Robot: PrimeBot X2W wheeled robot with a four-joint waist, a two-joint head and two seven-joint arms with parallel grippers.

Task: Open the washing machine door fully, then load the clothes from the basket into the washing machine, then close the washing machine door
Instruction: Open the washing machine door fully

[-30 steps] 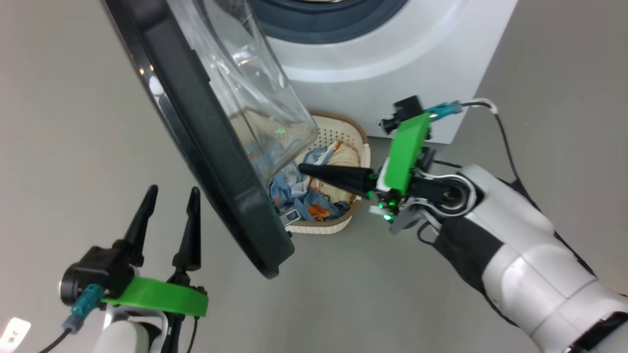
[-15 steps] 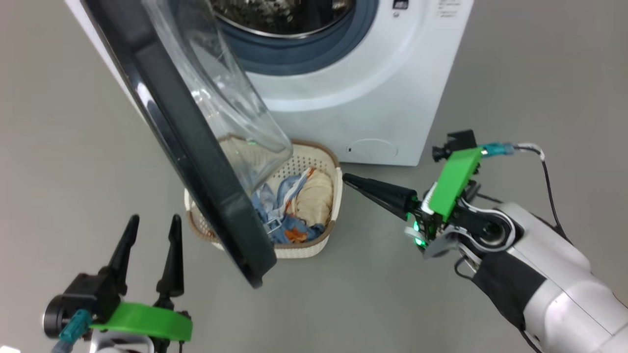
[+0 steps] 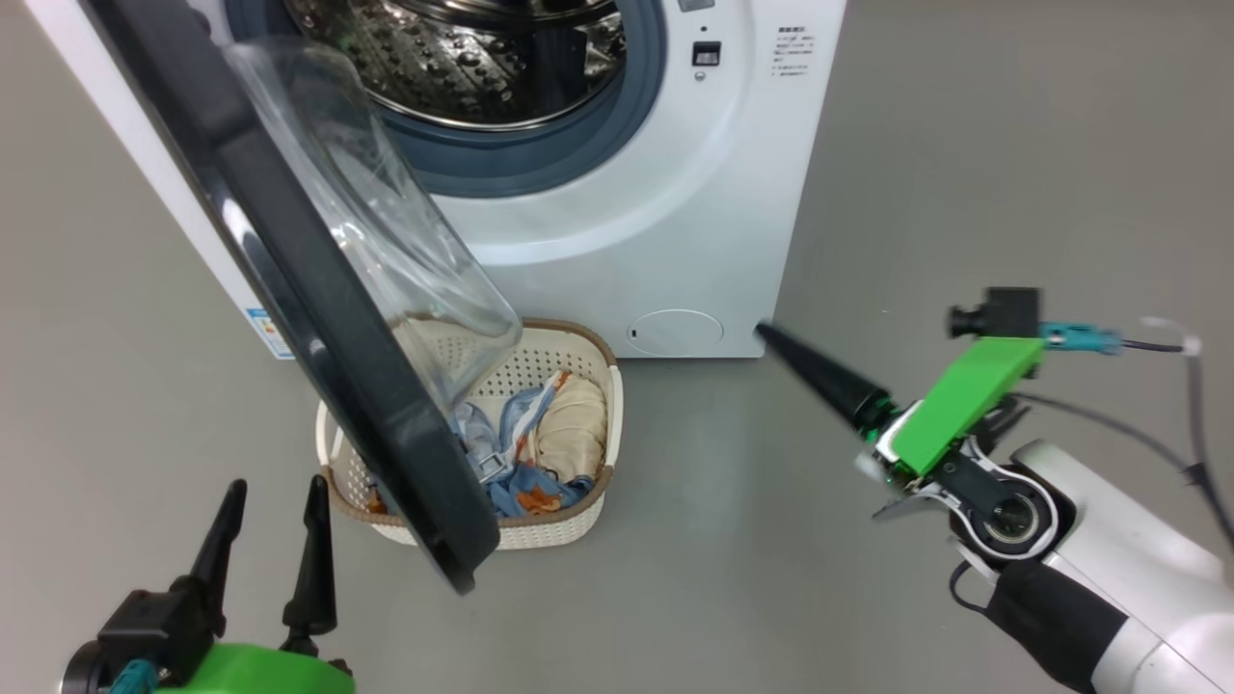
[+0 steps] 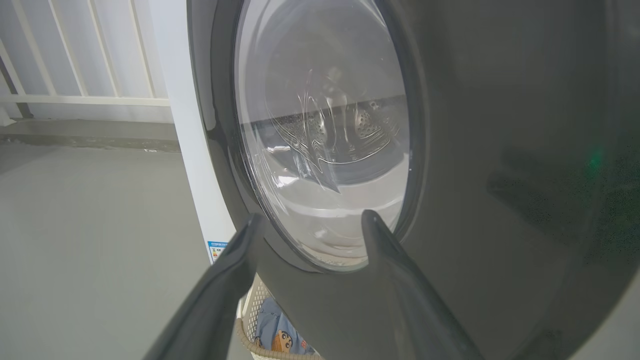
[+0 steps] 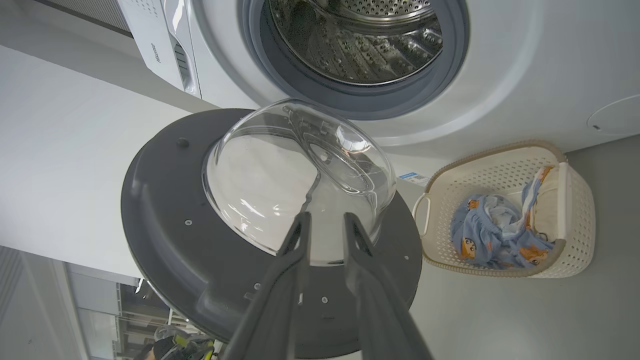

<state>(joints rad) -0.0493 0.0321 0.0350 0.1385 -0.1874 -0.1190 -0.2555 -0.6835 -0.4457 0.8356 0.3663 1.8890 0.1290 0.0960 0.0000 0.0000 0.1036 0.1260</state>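
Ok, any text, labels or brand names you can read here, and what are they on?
"Hisense": small lettering on the second white appliance.
Printed block on the washing machine front: too small to read.
Blue label at its lower corner: too small to read.

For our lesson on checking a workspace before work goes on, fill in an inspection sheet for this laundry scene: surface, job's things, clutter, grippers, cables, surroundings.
surface: smooth grey floor.
job's things: washing machine door open, swung out over the basket's left side; washing machine drum shows no clothes; clothes, blue printed and cream, lie in the basket.
clutter: nothing seen.
grippers: left gripper open, empty, facing the door's outer side; right gripper fingers slightly apart, empty, clear of the basket.
cables: teal-plugged cable at the right wrist.
surroundings: white railing; second white appliance beside the machine.
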